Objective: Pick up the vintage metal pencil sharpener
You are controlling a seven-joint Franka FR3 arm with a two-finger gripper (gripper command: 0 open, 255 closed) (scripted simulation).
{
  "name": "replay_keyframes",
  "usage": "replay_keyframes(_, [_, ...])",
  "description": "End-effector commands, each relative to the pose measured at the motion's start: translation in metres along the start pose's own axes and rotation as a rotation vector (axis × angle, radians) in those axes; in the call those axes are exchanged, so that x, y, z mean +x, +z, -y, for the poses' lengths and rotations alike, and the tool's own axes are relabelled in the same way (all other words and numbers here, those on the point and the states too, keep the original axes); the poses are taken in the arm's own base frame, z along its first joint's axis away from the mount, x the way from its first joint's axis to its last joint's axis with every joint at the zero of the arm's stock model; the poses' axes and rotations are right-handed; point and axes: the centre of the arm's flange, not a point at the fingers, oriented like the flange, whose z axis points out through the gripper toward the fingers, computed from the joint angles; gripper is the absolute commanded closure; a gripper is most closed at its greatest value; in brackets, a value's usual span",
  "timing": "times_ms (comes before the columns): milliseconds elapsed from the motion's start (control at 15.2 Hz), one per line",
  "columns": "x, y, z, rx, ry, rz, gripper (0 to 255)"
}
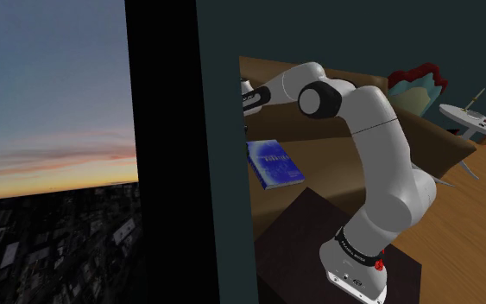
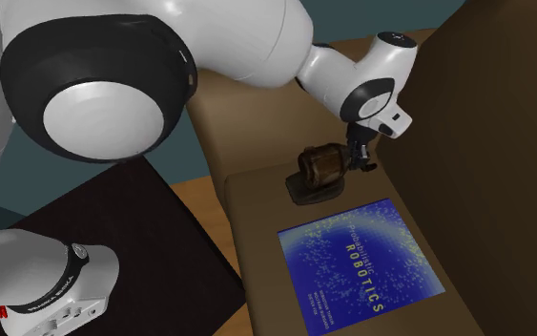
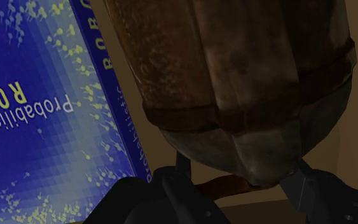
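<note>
The pencil sharpener (image 2: 319, 172) is a rusty brown, barrel-shaped body on a dark base, and it rests on the brown sofa seat. My gripper (image 2: 361, 162) is low at its end, on the second exterior view's right. In the wrist view the sharpener (image 3: 234, 83) looms very close. Its rounded end sits between my gripper's (image 3: 241, 181) two black fingers (image 3: 174, 188), which stand apart on either side. Whether they press on it I cannot tell. The sharpener stays on the sofa seat.
A blue book (image 2: 361, 262) lies flat just in front of the sharpener and appears in the shoulder view as the same book (image 1: 274, 164). A tall brown panel (image 2: 490, 115) rises beside the gripper. A dark teal wall (image 1: 224, 173) hides the hand in the shoulder view. The dark stand (image 1: 318, 229) sits below.
</note>
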Motion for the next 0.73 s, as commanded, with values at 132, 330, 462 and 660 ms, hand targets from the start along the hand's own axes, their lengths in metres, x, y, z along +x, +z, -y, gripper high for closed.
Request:
replay_keyframes(132, [0.003,-0.022,-0.002,0.001,0.0,-0.002,255])
replay_keyframes(330, [0.004,-0.037,-0.004,0.001,0.0,-0.002,255])
replay_keyframes(462, [0.005,-0.048,-0.005,0.001,0.0,-0.002,255])
replay_keyframes(660, [0.005,-0.054,-0.005,0.001,0.0,-0.002,255])
